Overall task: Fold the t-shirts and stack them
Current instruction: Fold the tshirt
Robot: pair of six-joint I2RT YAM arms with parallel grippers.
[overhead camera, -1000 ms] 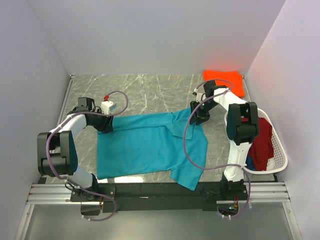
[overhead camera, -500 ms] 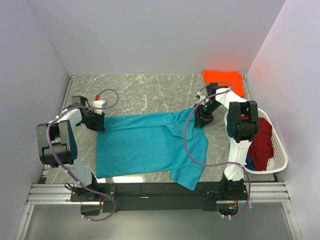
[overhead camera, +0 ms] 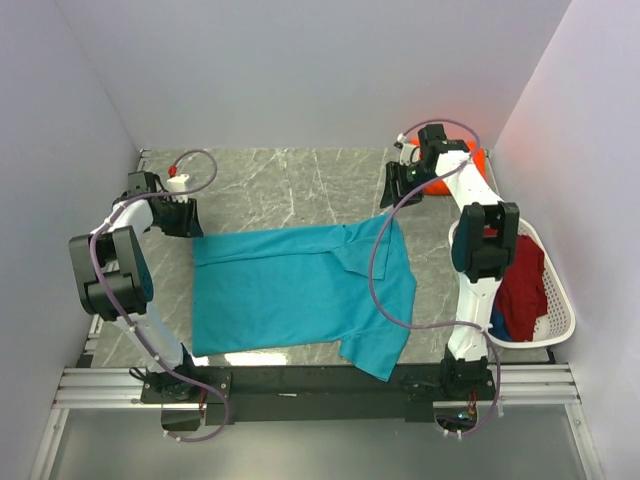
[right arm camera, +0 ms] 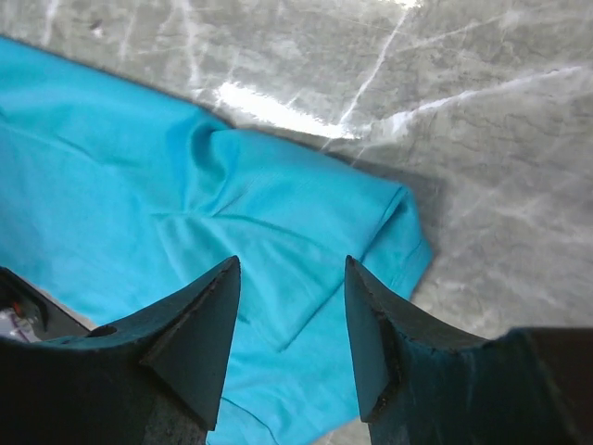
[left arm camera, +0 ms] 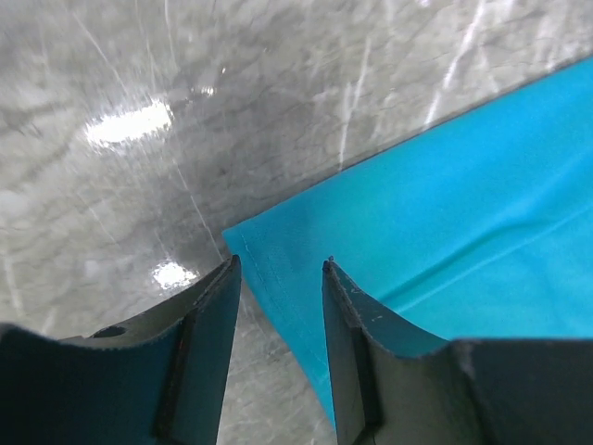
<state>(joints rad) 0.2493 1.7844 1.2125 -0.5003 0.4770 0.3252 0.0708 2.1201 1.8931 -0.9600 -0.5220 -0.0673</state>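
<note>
The left gripper [left arm camera: 278, 269] has its jaws spread apart. In the left wrist view its two dark fingers [left arm camera: 208, 324] frame the far left corner of the teal t-shirt [left arm camera: 463, 204], just above the hem. Whether the tips touch the cloth cannot be told. From above, this gripper [overhead camera: 180, 215] sits at the end of a forearm bent rightward from the left wall, and the rest of the arm rises from its base at the near edge.

The right gripper [right arm camera: 291, 269] is also spread. It hangs over a rumpled fold at the shirt's edge, with the grey marbled table [right arm camera: 482, 139] beyond. In the top view it [overhead camera: 392, 190] points left off a wrist held at the far right, and the arm stretches nearly straight out from its base.

The teal t-shirt [overhead camera: 300, 290] lies flat across the middle of the table [overhead camera: 280, 185], with one sleeve reaching toward the near edge. The orange t-shirt [overhead camera: 478, 165] lies in the far right corner — mostly hidden behind the right wrist. The dark red t-shirt [overhead camera: 520, 285] fills the white laundry basket [overhead camera: 560, 300] at the right. A sliver of the blue one [overhead camera: 497, 322] shows beside the arm — too little to make out its shape.
</note>
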